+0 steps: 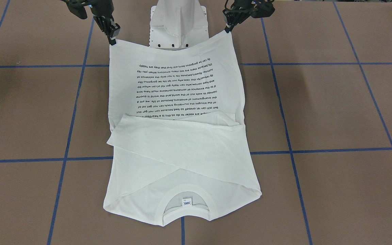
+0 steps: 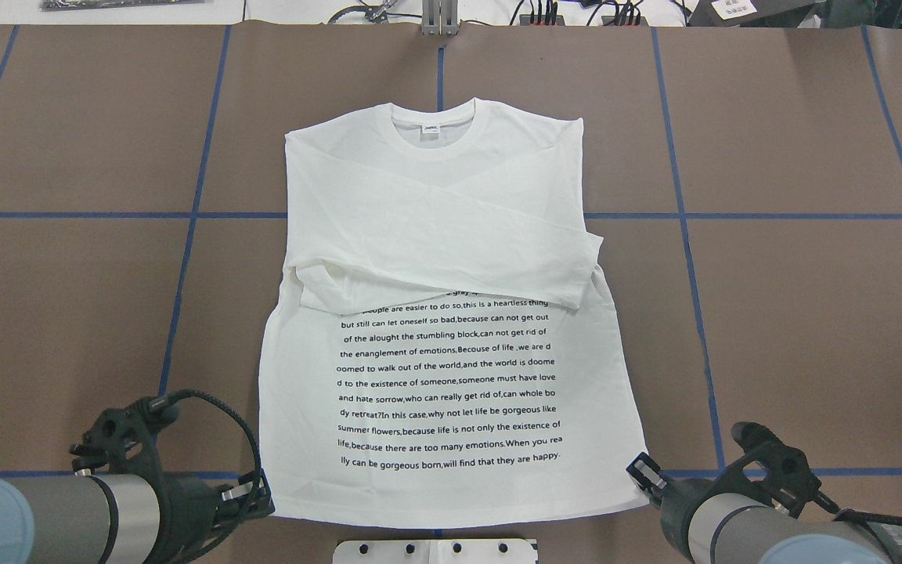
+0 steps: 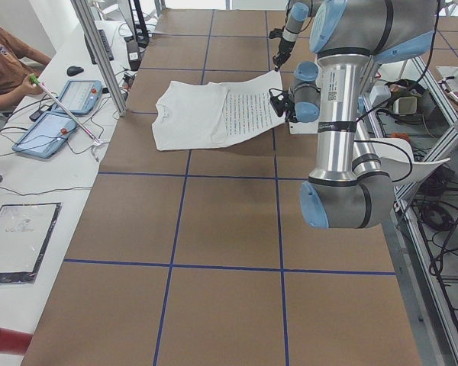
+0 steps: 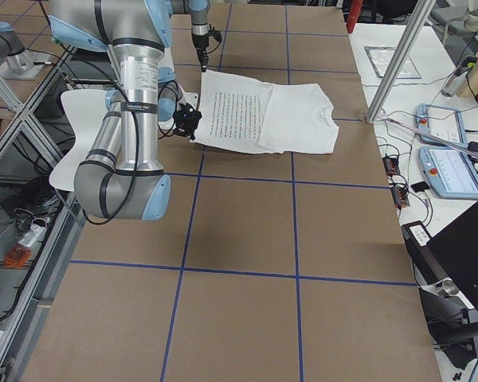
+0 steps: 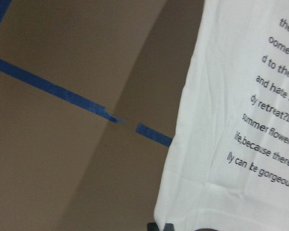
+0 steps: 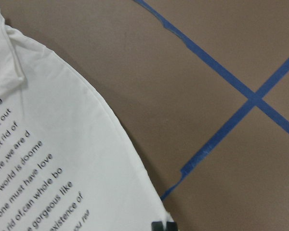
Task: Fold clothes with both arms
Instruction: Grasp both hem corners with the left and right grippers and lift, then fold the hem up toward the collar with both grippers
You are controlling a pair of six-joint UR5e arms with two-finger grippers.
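White T-shirt, hem corners pinched by left hand and right hand; side views show it lifted.

T-shirt on table (collar farthest)

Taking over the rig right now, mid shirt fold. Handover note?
Left gripper: shut on the T-shirt at its near-left corner.
Right gripper: shut on the near-right corner.
T-shirt: on the table, text side up, collar at the far end.
Done: both sleeves folded across the chest.
Left: probably carry the hem up to the collar, then release.
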